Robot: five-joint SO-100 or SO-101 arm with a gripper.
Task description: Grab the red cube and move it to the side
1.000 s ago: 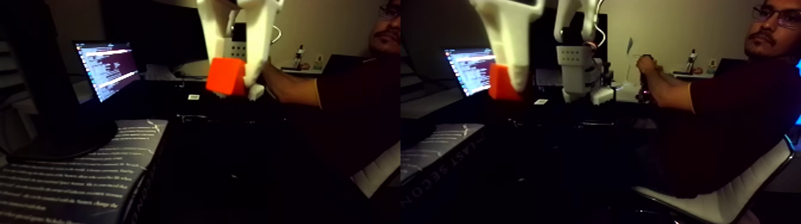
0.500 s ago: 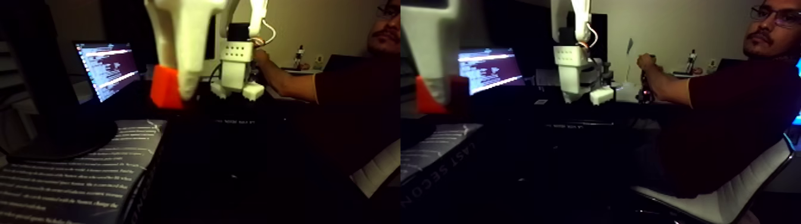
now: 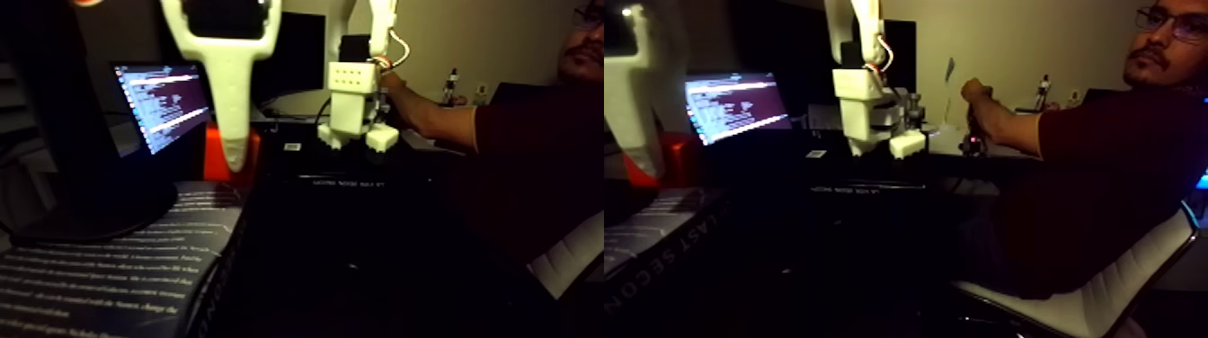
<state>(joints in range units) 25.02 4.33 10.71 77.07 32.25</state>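
Fixed view: red cube point(image 3: 216, 155) dim orange-red, half hidden behind white end effector point(image 3: 235, 162); grip unclear.

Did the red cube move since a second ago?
Yes. The red cube has gone left and lower in the fixed view, from right of the laptop screen to beside its lower corner.

A lit laptop screen point(image 3: 162, 103) with lines of text stands at about ten o'clock in the left half of the fixed view, and shows again in the right half point(image 3: 732, 106). A dark book point(image 3: 108, 261) with pale printed lines lies at seven o'clock, with a dark round base point(image 3: 90, 211) resting on its far end. A person in a dark shirt point(image 3: 1105, 171) sits at three o'clock on a white chair point(image 3: 1092, 301), one forearm point(image 3: 1007, 135) stretched toward the desk. Small figurines point(image 3: 1044, 90) stand against the pale wall point(image 3: 989, 45) behind.
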